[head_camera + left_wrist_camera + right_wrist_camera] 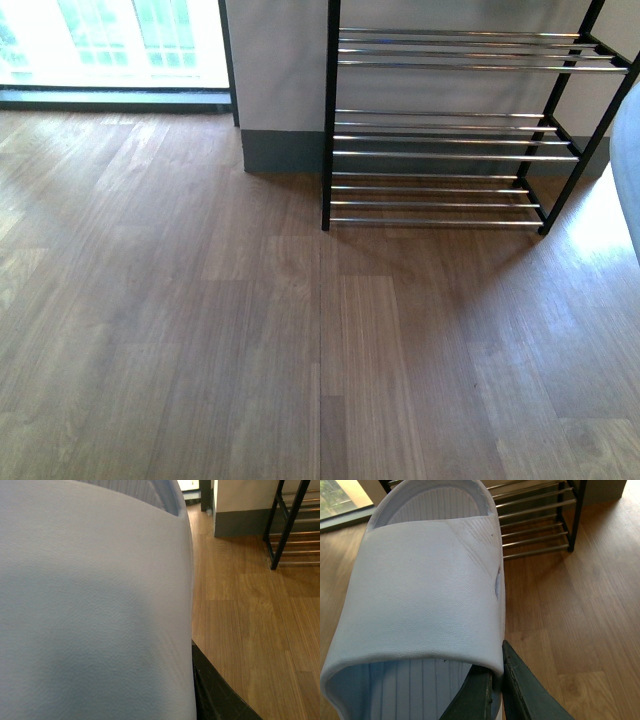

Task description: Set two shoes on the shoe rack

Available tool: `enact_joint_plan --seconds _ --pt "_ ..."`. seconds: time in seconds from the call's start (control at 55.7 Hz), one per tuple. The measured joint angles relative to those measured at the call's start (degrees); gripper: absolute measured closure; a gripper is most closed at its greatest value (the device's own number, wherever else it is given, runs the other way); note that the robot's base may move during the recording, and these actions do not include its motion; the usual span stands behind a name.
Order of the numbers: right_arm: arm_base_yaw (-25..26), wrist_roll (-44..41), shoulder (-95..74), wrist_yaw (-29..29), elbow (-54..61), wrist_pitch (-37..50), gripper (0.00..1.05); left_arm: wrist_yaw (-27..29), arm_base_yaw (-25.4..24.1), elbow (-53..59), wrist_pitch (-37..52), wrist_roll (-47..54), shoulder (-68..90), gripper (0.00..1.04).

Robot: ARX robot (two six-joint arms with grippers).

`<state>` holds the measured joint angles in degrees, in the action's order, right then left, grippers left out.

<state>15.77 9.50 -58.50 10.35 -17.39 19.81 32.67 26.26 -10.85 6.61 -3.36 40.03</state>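
Fingers of the right arm [527, 692] were closed narrowly on the side edge of a pale, whitish slide [425, 595], one dark finger reaching in under the strap and the other pressing from outside. The slide was held clear of the wooden floor [580, 630], its open end towards the shoe rack [535, 525].

Fingers of the left arm [215, 700] showed only as one dark piece beside the other slide [95, 605], which filled most of that wrist view. They were clamped on it.

From the front view, the shoe rack [440, 155] stood on the floor [200, 330] against the grey wall [280, 60], right of a bright window [110, 40], with nothing on the visible silver bars. A pale curved edge showed at the far right border [628, 170], likely one of the slides, near the rack but apart from it.
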Motion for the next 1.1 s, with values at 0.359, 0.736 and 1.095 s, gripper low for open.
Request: enact_joint_plan --seconds 0.359,0.736,1.095 --pt "0.0 0.0 0.04 0.02 0.0 0.0 1.03 -0.02 0.0 0.0 0.0 -0.02 -0.02 1.03" --pt "0.0 0.0 0.04 0.0 0.0 0.0 1.03 0.02 0.0 0.0 0.0 -0.02 0.0 1.03" --pt "0.0 0.0 0.04 0.07 0.0 0.0 1.03 0.0 0.0 0.0 0.0 -0.02 -0.02 1.03"
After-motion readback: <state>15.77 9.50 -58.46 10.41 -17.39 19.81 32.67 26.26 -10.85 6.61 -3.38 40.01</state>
